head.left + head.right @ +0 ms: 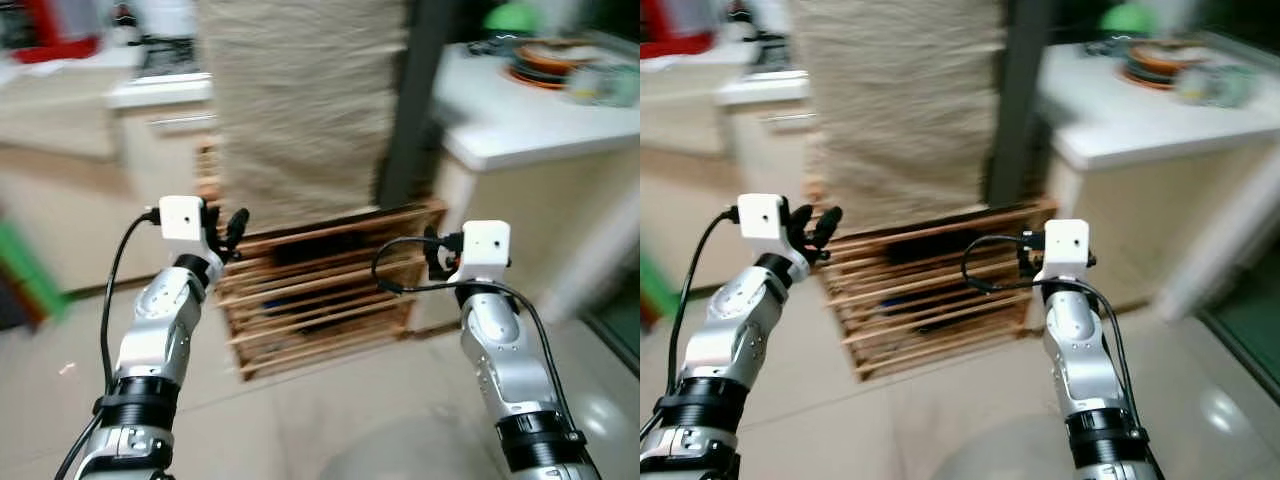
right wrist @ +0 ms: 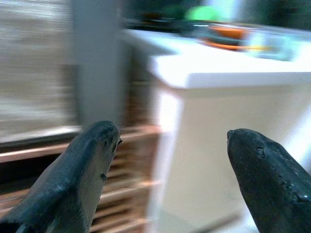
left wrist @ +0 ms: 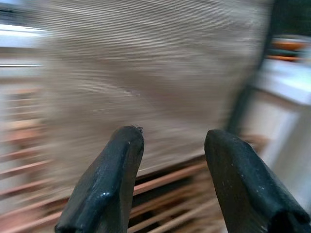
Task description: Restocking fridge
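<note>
Both silver arms are raised in front of me over the tiled floor, and the picture is blurred. My left gripper (image 3: 170,138) is open with nothing between its black fingers (image 1: 234,228). It points at a low wooden slatted rack (image 1: 320,300) standing on the floor under a tall beige textured panel (image 1: 300,100). My right gripper (image 2: 172,133) is also open and holds nothing. It faces the rack's right end and the side of a white counter (image 2: 218,73).
The white counter (image 1: 530,130) at the right carries stacked plates (image 1: 545,62) and a green thing (image 1: 510,15). A dark post (image 1: 405,110) stands between panel and counter. Pale cabinets (image 1: 150,100) with a red object (image 1: 60,30) line the left. Bare tile (image 1: 330,420) lies before the rack.
</note>
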### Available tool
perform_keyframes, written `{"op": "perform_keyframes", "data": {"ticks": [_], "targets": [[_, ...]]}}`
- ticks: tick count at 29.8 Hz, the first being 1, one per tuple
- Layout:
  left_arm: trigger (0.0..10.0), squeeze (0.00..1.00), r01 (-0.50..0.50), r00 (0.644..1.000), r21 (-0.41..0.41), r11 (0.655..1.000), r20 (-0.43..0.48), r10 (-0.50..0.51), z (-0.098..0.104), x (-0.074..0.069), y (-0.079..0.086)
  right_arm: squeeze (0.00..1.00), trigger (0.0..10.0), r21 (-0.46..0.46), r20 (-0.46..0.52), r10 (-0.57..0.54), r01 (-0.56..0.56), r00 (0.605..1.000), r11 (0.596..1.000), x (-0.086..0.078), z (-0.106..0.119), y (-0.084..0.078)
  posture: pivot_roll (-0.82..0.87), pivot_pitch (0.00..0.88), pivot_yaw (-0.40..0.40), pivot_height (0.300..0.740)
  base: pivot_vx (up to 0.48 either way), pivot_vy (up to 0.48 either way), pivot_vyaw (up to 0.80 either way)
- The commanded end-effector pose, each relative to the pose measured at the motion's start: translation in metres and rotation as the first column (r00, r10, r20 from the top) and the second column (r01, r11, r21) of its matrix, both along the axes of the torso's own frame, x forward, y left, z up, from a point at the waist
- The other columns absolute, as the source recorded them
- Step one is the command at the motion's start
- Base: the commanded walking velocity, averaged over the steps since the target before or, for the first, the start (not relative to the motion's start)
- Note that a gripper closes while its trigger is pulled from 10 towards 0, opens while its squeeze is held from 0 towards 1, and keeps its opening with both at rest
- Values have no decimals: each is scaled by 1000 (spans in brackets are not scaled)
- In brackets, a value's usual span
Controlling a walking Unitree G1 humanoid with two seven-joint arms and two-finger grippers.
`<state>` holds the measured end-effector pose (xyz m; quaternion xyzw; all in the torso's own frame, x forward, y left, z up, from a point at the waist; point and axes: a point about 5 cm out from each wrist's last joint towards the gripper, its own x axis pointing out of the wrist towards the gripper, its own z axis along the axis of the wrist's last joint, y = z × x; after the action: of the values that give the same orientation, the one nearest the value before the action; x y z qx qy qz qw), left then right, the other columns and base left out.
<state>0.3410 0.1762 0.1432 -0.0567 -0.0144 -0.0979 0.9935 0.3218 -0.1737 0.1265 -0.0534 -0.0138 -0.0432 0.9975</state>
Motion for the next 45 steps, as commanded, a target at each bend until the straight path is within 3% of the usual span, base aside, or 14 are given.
{"op": "perform_keyframes", "data": {"ticks": [1,11,15,18,23,27,30,33,36,41,45], "targets": [[10000,0,40,999,17,999,-14,-40,-5,-5,-8,43,10000,-25,-3,-15,15,1000,1000,2,-2,-3,-127,0,-6,736,0,0,-719],[10000,0,112,993,-44,993,-43,-114,-9,-3,-20,86,10000,-15,32,-71,71,997,997,3,-2,-8,-135,0,30,736,118,-130,-718],[10000,0,155,984,-8,988,-90,-155,-14,-1,-33,90,10000,42,44,-111,110,993,993,0,-2,-17,-145,0,33,736,298,-373,-719],[10000,0,203,972,10,979,-125,-200,-20,-1,-44,90,10000,28,56,-112,111,992,993,-1,-1,-19,-148,0,32,736,301,-370,-719],[10000,0,206,961,-23,978,-186,-207,-31,-1,-50,94,10000,24,59,-112,111,992,994,-3,-2,-20,-158,0,35,736,301,-370,-719],[10000,0,169,942,-57,984,-284,-178,-51,-15,-41,102,10000,35,7,-127,126,992,991,-12,-14,-29,-158,0,38,736,302,-369,-719],[10000,0,198,911,-47,979,-359,-201,-69,-43,-34,118,10000,28,-79,-148,151,986,988,-34,-34,-43,-152,0,32,736,301,-370,-721],[10000,0,247,891,-37,968,-384,-242,-75,-58,-36,114,10000,7,-131,-146,148,981,989,-51,-46,-49,-147,0,29,736,300,-371,-719],[10000,0,225,901,-22,974,-376,-216,-73,-57,-34,110,10000,-30,-133,-128,125,983,992,-54,-50,-47,-151,0,34,736,285,-247,-492],[10000,0,175,915,-9,985,-369,-165,-70,-52,-27,98,10000,-19,-126,-92,90,988,996,-48,-47,-40,-158,0,41,736,51,0,0],[10000,0,148,926,-25,989,-348,-148,-65,-58,-22,86,10000,17,-132,-78,81,988,997,-51,-47,-37,-155,0,41,736,0,0,0]]}}
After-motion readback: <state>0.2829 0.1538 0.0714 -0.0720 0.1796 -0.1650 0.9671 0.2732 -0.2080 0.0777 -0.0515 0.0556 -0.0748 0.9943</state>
